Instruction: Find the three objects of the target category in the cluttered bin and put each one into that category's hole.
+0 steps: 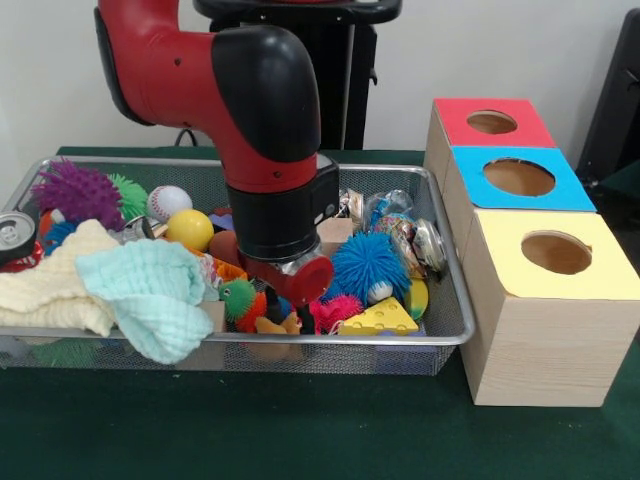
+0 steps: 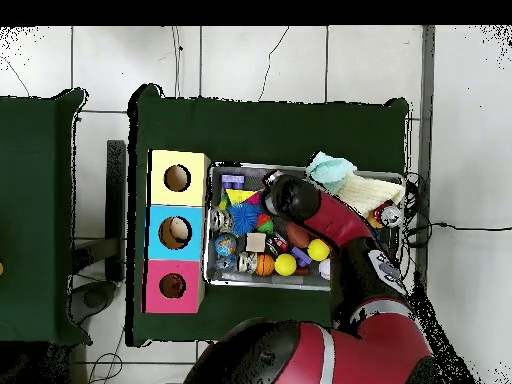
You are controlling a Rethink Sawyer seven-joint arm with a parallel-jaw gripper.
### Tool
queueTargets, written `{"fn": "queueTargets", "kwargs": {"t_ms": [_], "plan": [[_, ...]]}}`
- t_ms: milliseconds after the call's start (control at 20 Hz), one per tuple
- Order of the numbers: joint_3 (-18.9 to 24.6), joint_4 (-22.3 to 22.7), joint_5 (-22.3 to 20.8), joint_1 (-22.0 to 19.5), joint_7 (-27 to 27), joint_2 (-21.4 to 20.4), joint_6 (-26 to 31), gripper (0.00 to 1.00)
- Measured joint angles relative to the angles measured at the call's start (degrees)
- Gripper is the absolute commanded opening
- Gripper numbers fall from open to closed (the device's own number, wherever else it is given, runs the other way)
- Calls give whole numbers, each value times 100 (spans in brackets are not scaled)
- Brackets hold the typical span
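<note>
The wire mesh bin (image 1: 455,330) is full of toys. My gripper (image 1: 288,316) reaches down into its front middle, among a green fuzzy toy (image 1: 238,297), a pink spiky toy (image 1: 338,308) and a yellow cheese wedge (image 1: 380,320). A blue spiky ball (image 1: 368,264) lies just right of it. The arm's wrist hides most of the gripper, and nothing can be seen held. In the overhead view the red arm (image 2: 300,200) covers the gripper over the bin (image 2: 212,225). Three boxes stand beside the bin, each with a hole: red (image 1: 491,122), blue (image 1: 519,177) and yellow (image 1: 556,252).
A mint cloth (image 1: 150,290) and a cream cloth (image 1: 50,290) hang over the bin's front left rim. Behind them lie a purple spiky ball (image 1: 78,192), a baseball (image 1: 167,201), a yellow ball (image 1: 189,229) and a can (image 1: 15,235). More cans (image 1: 428,243) sit at the right end.
</note>
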Motion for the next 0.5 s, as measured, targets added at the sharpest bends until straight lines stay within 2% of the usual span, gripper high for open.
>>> {"fn": "queueTargets", "kwargs": {"t_ms": [500], "plan": [[50,-69,1,-72,0,156,0,100]]}}
